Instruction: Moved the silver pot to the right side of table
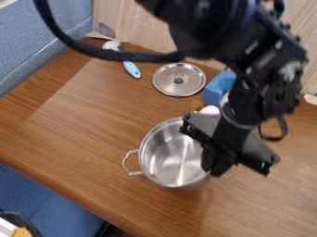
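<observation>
The round silver metal pot [166,159] stands upright mid-way along the brown wooden table [80,125], its loop handle [124,162] and handle axis pointing view-left, the black two-finger gripper [217,167] at its right rim, whether clamped I cannot tell.

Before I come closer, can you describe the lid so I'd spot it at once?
On the brown wooden table, look beyond the silver pot, toward the pale wooden panel. The lid lies flat between a blue-handled utensil and a blue block; it alone there is round, silvery and center-knobbed.
</observation>
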`<state>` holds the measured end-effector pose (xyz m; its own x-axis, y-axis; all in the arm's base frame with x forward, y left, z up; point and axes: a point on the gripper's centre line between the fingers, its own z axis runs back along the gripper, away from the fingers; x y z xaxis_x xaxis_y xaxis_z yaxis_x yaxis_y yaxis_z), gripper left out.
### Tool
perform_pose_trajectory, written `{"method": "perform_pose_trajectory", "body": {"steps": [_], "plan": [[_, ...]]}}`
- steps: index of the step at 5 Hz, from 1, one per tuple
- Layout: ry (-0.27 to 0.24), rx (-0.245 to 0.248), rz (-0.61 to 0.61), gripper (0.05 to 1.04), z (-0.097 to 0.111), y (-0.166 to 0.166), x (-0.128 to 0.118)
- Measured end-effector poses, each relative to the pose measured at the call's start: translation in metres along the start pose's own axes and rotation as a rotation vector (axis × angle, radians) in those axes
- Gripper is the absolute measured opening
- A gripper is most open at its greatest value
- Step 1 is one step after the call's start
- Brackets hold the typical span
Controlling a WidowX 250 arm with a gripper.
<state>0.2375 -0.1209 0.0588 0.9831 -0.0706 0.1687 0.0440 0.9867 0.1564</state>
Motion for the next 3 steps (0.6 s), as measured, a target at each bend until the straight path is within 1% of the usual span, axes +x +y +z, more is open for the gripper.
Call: {"method": "perform_pose_trajectory", "body": {"steps": [2,3], "plan": [[0.057,0.046,-0.031,0.059,-0.029,-0.002,-0.006],[0.073,0.055,-0.033,0.074,-0.036,-0.003,-0.006]]}}
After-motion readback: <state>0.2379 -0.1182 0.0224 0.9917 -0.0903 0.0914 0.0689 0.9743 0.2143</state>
